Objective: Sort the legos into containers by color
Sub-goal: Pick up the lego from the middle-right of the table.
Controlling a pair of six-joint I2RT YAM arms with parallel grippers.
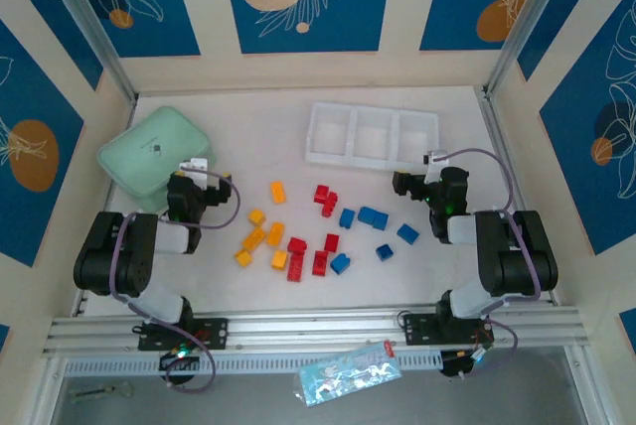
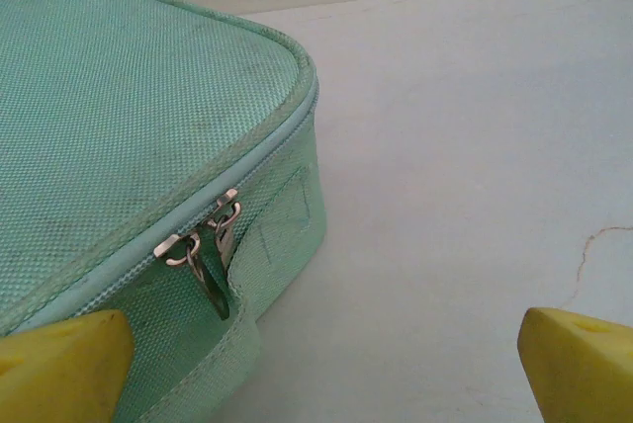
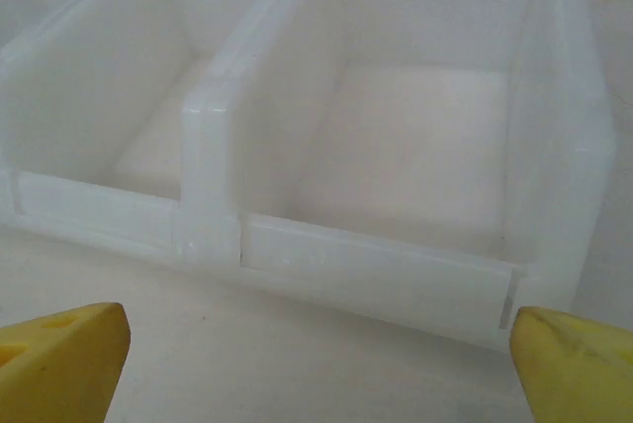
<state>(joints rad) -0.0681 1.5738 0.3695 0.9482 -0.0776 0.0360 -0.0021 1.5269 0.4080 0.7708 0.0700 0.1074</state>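
Observation:
The legos lie loose mid-table in the top view: yellow-orange ones [image 1: 263, 237] to the left, red ones [image 1: 320, 262] in the middle, blue ones [image 1: 373, 216] to the right. The white tray [image 1: 309, 137] stands at the back with its three compartments bare. My left gripper [image 1: 191, 173] is open beside the mint case, left of the bricks. Its yellow fingertips [image 2: 59, 364] stand wide apart, so the left gripper [image 2: 326, 374] holds nothing. My right gripper [image 1: 407, 185] is open just in front of the tray's right end. In its wrist view the right gripper [image 3: 321, 364] faces the tray's front wall [image 3: 376, 270].
A mint green zip case [image 1: 154, 152] sits at the back left; its zipper pulls [image 2: 203, 240] hang close in front of the left gripper. Side walls enclose the table. A plastic packet [image 1: 348, 373] lies below the front rail.

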